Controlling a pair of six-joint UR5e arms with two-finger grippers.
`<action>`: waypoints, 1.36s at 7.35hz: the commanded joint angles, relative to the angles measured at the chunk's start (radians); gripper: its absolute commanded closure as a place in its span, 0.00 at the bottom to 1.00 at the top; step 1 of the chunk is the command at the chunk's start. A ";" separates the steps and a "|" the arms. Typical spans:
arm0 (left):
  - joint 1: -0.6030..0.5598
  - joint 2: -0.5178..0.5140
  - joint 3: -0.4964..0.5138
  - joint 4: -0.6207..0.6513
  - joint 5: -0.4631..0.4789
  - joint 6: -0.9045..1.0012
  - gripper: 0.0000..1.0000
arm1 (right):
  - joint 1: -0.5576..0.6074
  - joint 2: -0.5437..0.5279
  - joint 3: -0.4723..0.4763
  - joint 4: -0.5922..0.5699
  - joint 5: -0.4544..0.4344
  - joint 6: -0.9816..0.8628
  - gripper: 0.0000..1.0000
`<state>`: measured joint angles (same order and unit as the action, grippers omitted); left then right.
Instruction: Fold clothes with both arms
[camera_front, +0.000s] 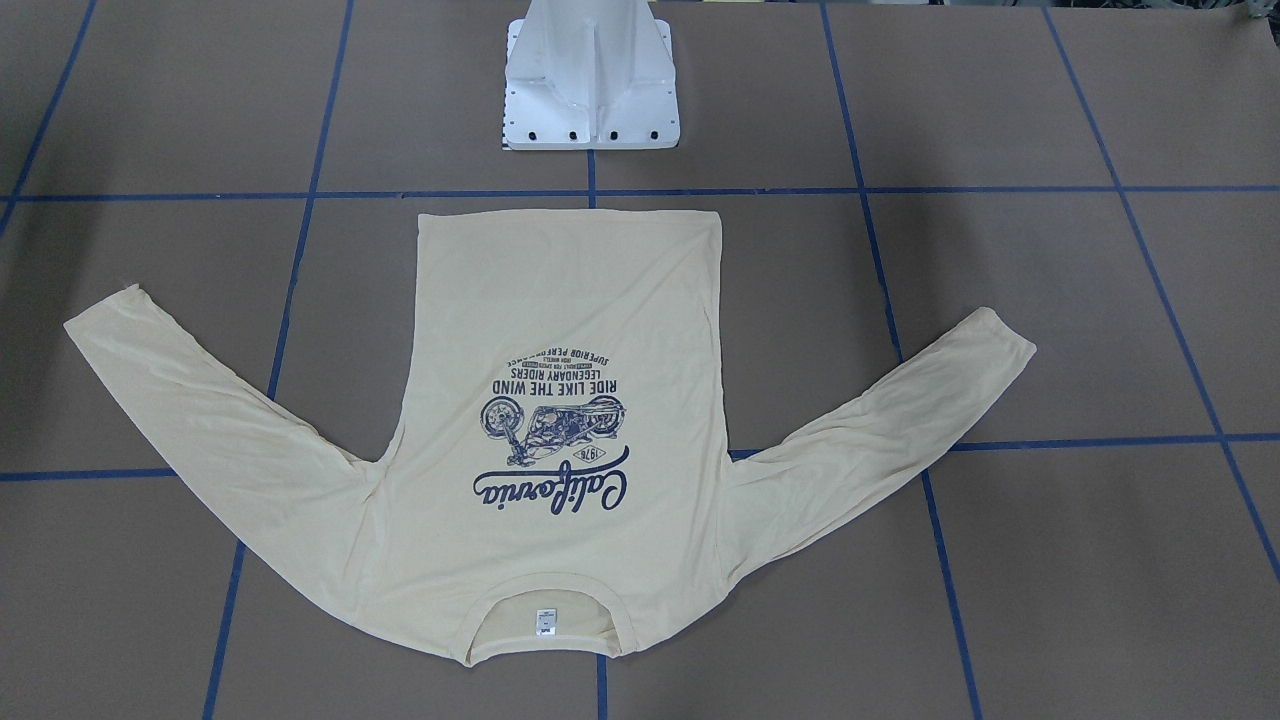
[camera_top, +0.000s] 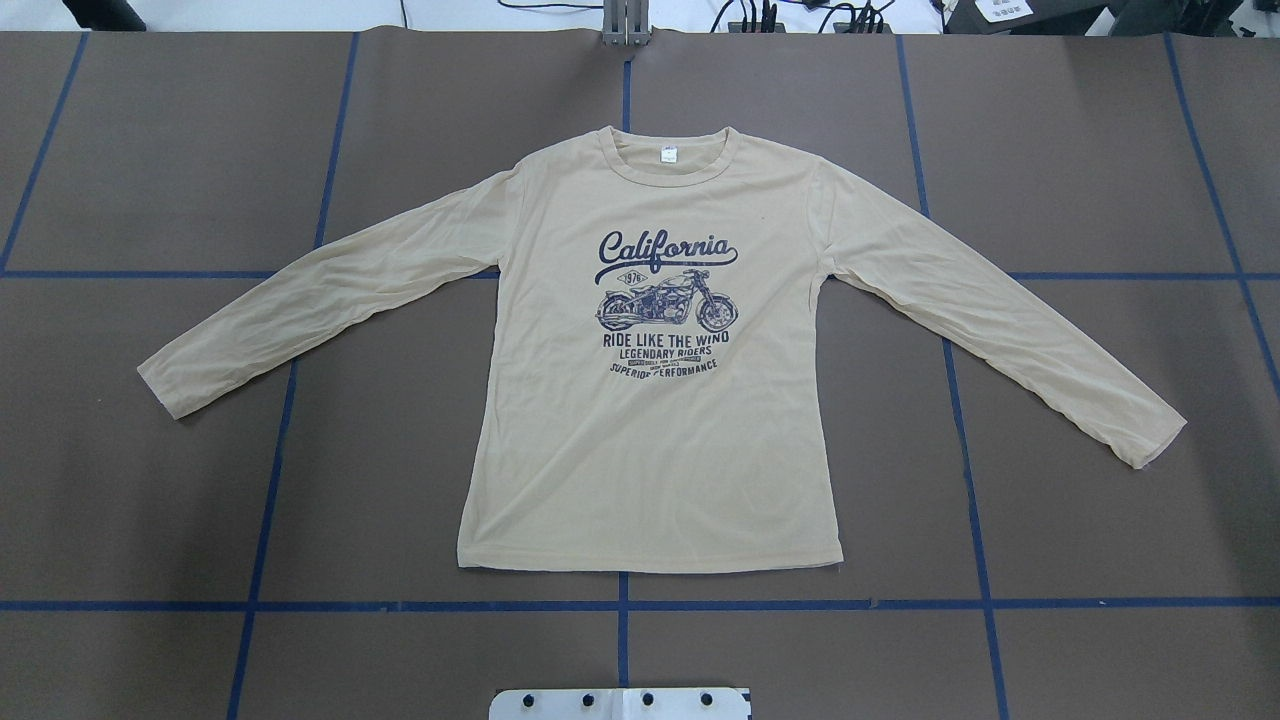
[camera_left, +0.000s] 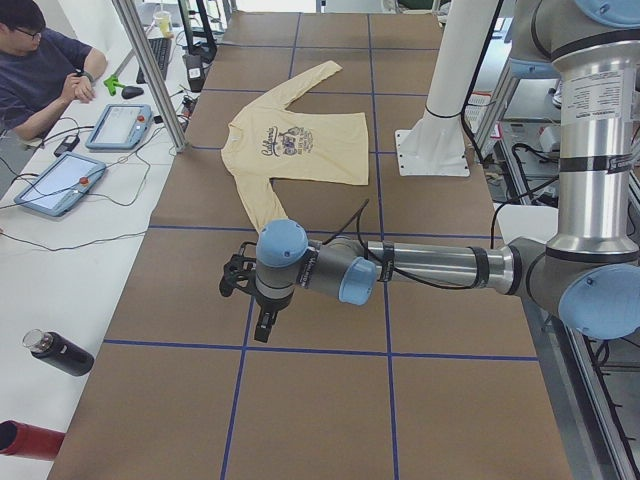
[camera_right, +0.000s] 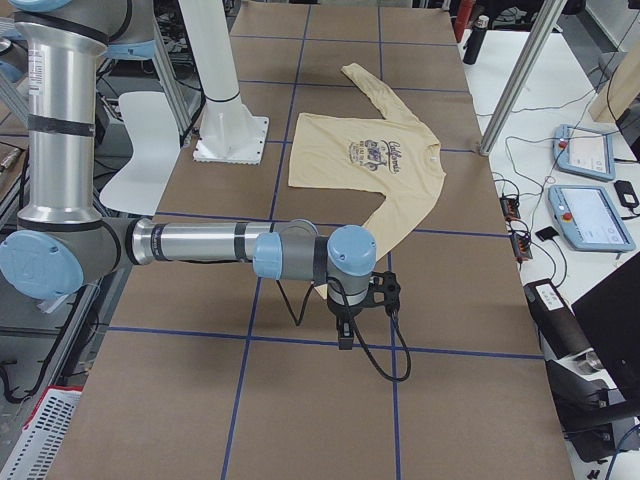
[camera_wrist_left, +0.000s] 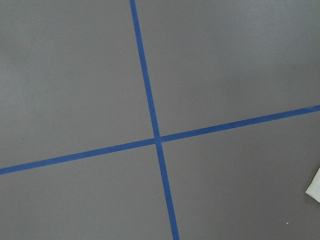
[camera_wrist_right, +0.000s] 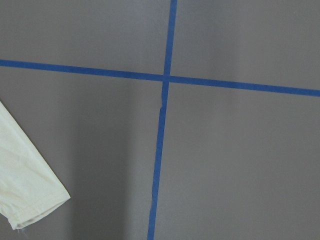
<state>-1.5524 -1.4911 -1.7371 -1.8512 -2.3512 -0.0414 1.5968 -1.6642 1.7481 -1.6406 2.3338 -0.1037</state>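
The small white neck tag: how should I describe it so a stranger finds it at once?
On the brown table with blue tape lines, a pale cream-yellow long-sleeved shirt lies flat, navy print up. At its end far from the white pedestal base is the ribbed collar. Inside it sits the small white neck tag, the shirt's only white patch.

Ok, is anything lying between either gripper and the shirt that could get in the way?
Nothing visible does. The left gripper and the right gripper each hang over bare table just beyond a sleeve of the shirt. Only flat blue tape lines lie between.
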 joint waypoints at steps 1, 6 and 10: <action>0.000 -0.003 -0.074 -0.011 -0.002 0.000 0.01 | 0.002 0.009 0.019 0.083 -0.001 0.004 0.00; -0.012 0.035 -0.143 -0.253 0.016 0.012 0.01 | 0.000 0.032 0.010 0.335 0.009 0.016 0.00; -0.009 -0.056 -0.101 -0.342 0.030 -0.005 0.01 | 0.000 0.031 0.057 0.402 0.048 0.138 0.00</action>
<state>-1.5623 -1.5055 -1.8557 -2.1863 -2.3155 -0.0437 1.5981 -1.6339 1.7779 -1.2836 2.3663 -0.0480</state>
